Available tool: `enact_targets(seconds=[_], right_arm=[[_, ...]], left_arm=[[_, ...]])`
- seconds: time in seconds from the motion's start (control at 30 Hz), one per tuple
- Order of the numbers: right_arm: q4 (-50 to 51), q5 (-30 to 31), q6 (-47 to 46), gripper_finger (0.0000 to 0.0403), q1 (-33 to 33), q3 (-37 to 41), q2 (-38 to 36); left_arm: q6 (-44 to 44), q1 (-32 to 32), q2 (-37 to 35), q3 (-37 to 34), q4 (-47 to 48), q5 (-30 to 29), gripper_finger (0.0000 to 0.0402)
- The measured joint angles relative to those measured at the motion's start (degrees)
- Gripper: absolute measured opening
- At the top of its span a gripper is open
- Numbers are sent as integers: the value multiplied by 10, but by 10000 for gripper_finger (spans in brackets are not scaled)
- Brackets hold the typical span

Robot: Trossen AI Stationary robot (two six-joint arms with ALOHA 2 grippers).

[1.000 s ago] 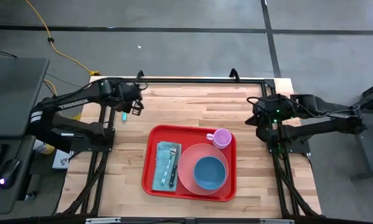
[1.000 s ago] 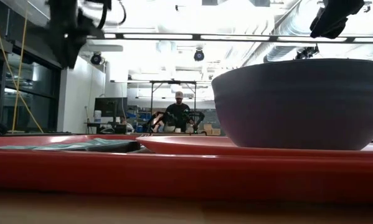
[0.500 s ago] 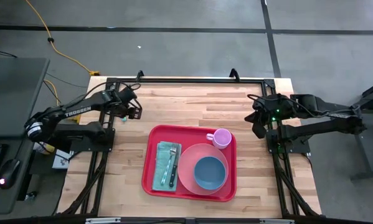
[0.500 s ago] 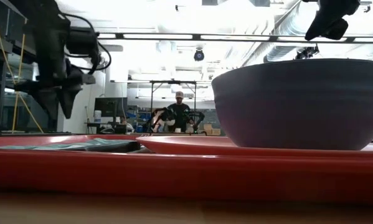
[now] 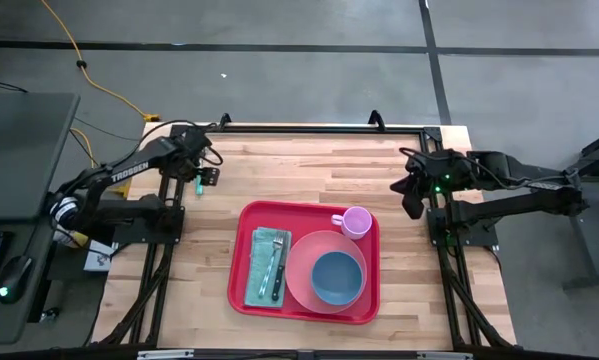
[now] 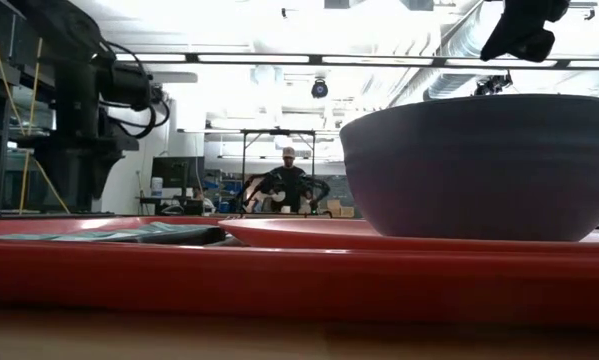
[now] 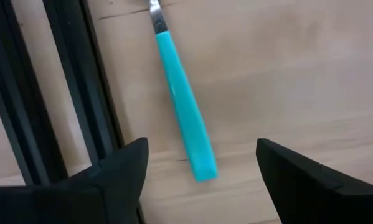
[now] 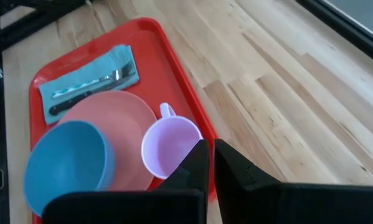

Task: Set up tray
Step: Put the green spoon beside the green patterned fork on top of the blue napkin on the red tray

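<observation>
Tray (image 5: 247, 262): red, sitting mid-table toward the near edge, between the two arms; loaded up.
Plate (image 5: 301, 265): pink, on the tray's right half; blue bowl (image 5: 337, 277) sitting on it.
Cup (image 5: 356, 221): lilac, in the tray's far right corner, just beside the plate, handle pointing left.
Napkin (image 5: 261, 247): teal, on the tray's left side; fork (image 5: 275, 262) lying on top of it.
Left gripper (image 5: 201, 176): over the table's far left corner, fingers (image 7: 114, 174) spread wide and holding nothing; a teal-handled utensil (image 7: 185, 121) lies on the wood right beneath, close by the black frame rail.
Right gripper (image 5: 410, 190): at the table's right edge, well apart from the tray; fingers (image 8: 195, 163) pressed nearly together, nothing between them.
</observation>
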State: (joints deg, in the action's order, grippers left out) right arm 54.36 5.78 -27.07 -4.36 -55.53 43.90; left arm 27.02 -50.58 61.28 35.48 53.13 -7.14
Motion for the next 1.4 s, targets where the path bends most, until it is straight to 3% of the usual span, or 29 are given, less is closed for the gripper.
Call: enact_targets(seconds=[0.57,0.93,1.4], right_arm=[[-19,12,-32,0,0,0,0],[-19,5,-47,0,0,0,0],[-19,-1,-50,0,0,0,0]], left_arm=[[-33,-16,136,0,-47,1,313],[-16,-16,189,2,-72,41,290],[0,-15,190,2,-80,62,165]])
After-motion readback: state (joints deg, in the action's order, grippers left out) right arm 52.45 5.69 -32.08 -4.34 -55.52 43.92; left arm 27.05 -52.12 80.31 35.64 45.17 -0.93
